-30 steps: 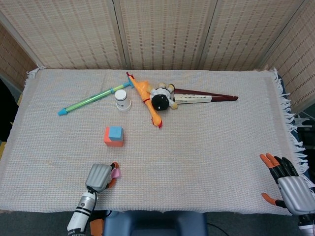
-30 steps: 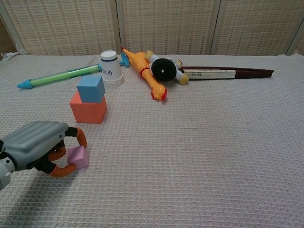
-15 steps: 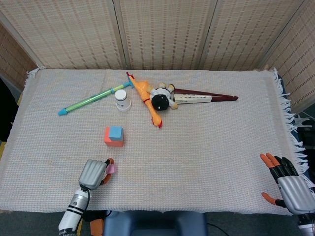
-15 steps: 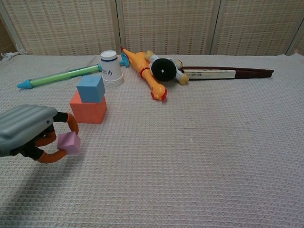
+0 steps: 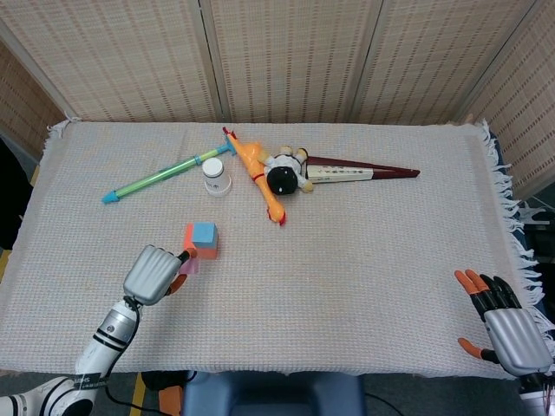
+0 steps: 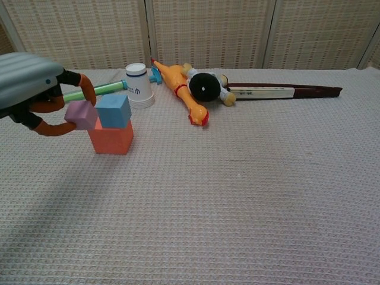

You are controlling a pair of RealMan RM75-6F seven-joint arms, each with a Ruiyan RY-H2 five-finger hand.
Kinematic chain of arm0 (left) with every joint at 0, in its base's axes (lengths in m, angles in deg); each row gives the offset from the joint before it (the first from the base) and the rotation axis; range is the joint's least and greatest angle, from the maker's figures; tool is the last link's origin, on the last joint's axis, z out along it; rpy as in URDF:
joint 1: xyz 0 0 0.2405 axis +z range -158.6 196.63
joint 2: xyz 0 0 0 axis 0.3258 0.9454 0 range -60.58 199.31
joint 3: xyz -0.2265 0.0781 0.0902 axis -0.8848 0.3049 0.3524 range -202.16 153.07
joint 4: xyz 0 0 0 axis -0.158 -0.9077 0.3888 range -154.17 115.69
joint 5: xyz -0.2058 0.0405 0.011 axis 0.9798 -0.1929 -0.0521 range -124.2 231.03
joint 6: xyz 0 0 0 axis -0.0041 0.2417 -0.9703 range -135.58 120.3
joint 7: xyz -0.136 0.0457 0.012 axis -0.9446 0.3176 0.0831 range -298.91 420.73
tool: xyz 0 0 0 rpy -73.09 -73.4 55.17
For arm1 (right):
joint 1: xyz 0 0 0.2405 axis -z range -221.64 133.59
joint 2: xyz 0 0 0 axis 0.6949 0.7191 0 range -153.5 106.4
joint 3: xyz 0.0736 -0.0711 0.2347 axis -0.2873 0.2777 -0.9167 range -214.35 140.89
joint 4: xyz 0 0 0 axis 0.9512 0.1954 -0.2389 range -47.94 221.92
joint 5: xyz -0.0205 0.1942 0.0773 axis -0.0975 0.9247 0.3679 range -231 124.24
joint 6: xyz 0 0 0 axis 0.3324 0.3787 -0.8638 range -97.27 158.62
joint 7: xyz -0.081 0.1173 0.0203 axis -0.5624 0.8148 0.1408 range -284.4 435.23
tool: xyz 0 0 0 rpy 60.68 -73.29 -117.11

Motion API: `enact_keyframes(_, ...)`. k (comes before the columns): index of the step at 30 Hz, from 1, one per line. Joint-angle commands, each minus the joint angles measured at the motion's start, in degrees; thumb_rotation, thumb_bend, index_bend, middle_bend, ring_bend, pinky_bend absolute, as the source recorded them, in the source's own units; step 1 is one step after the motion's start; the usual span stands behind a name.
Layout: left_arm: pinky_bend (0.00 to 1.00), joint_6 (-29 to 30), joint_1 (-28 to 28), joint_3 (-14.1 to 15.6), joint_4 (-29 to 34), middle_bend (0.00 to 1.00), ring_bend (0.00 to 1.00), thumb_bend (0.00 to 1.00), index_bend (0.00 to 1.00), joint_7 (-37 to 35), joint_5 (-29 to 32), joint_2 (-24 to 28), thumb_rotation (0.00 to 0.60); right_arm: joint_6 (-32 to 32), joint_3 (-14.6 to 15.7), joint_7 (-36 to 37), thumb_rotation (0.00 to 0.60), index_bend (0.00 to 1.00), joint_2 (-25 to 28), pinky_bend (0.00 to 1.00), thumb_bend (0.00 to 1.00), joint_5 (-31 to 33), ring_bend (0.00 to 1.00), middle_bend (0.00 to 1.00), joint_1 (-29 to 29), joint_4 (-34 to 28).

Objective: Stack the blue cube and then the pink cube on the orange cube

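Note:
The blue cube sits on top of the orange cube left of the table's middle. My left hand pinches the pink cube and holds it in the air just left of the blue cube, at about its height. My right hand hovers over the table's near right edge with fingers spread and nothing in it; the chest view does not show it.
Behind the stack stand a white cup and a green and blue stick. A rubber chicken, a plush doll and a long dark red sheath lie at the back middle.
My left hand has lifted the pink cube from near the front edge and carried it up and away toward the stack. The right hand has barely moved.

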Motion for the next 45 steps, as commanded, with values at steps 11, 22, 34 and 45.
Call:
enact_keyframes(11, 1.00, -14.26, -8.88, -6.36, 2.95, 1.00, 1.00, 0.35, 0.54, -1.26, 11.00, 5.98, 0.600, -0.17, -0.90, -1.06, 0.600, 0.00, -0.38, 0.00, 0.07, 2.29, 0.00, 0.00, -0.01, 0.13)
enact_keyframes(22, 1.00, -18.92, -12.58, -6.94, -0.58, 1.00, 1.00, 0.35, 0.54, -5.40, 13.48, 7.40, 0.600, -0.88, -1.55, -1.85, 0.600, 0.00, -0.74, 0.00, 0.07, 3.98, 0.00, 0.00, -0.37, 0.13)
enact_keyframes(34, 1.00, -20.02, -14.92, -6.72, -6.26, 1.00, 1.00, 0.35, 0.53, -8.42, 14.73, 5.30, 0.600, -1.53, -2.20, -2.15, 0.600, 0.00, -0.94, 0.00, 0.07, 5.58, 0.00, 0.00, -0.78, 0.22)
enact_keyframes(45, 1.00, -20.51, -16.49, -6.01, -7.81, 1.00, 1.00, 0.35, 0.51, -9.47, 14.99, 4.26, 0.600, -1.56, -2.44, -1.94, 0.600, 0.00, -0.82, 0.00, 0.07, 6.20, 0.00, 0.00, -0.82, 0.30)
